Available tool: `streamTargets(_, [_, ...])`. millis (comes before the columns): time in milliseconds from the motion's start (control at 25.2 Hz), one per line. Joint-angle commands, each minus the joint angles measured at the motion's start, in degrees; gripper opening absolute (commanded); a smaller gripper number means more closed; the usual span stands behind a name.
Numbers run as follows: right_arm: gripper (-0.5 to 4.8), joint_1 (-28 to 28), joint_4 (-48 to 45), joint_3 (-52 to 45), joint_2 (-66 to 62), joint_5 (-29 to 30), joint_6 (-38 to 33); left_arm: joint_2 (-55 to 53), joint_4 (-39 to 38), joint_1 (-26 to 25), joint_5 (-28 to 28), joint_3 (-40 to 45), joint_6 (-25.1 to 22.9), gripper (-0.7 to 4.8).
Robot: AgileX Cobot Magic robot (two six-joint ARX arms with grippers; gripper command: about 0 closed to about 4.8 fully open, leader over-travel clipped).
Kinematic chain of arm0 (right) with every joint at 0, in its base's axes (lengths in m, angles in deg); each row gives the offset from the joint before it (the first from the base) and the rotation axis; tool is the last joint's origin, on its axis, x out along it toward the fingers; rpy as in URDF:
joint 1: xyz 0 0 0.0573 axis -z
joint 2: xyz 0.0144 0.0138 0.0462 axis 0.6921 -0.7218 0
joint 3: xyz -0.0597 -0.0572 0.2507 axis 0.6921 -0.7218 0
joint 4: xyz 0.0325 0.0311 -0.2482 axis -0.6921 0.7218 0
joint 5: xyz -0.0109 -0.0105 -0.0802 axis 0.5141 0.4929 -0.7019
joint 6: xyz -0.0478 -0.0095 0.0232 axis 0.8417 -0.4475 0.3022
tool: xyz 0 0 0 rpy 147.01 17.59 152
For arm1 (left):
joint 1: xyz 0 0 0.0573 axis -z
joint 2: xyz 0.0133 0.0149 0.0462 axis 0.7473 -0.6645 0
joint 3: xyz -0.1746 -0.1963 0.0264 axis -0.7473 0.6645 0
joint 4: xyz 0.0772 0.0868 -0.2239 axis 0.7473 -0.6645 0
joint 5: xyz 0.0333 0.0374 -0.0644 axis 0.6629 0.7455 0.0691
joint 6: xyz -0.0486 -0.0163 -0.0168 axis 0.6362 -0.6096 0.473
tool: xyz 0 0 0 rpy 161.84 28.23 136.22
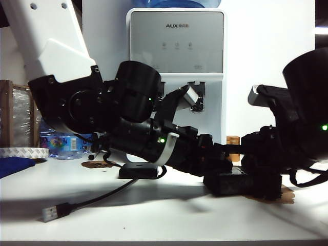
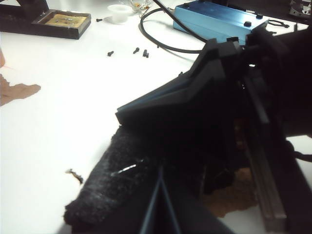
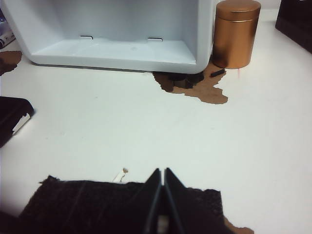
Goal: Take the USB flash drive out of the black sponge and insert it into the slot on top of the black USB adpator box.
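Black foam fills the near edge of both wrist views: the black sponge (image 3: 122, 204) lies on the white table (image 3: 146, 131), its crumbly edge ragged against the surface. The right gripper (image 3: 161, 195) stands over the sponge with its fingertips pressed together; a pale sliver shows between them, too small to name, so whether the USB flash drive is pinched there cannot be told, and the drive itself is not made out anywhere. The left gripper (image 2: 161, 195) rests low at the sponge's side, mostly dark and cropped, but its fingers are closed. From the exterior view, both arms crowd the middle and hide only the top of the sponge. The black USB adpator box (image 1: 138, 170) sits flat behind the left arm, its cable trailing forward to a silver plug (image 1: 49, 213). Brown stains mark the tabletop; a copper canister (image 3: 236, 33) and a white water dispenser (image 1: 177, 46) stand behind.
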Motion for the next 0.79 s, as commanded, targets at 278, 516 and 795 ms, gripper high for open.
streamTargets(278, [-0.04,0.2,-0.1,-0.2,5.7,-1.5,4.5,-0.1,-1.5,0.0,0.4,0.1,0.0,-0.05])
streamTargets(516, [-0.04,0.6,1.2,-0.2,14.0,-1.6,6.6,-0.1,-1.7,0.0,0.4,0.1,0.0,-0.05])
streamTargets(795, [-0.04,4.9,11.0,0.5,36.0,1.5,9.8,-0.1,-0.5,0.0,1.7,0.1,0.0,-0.05])
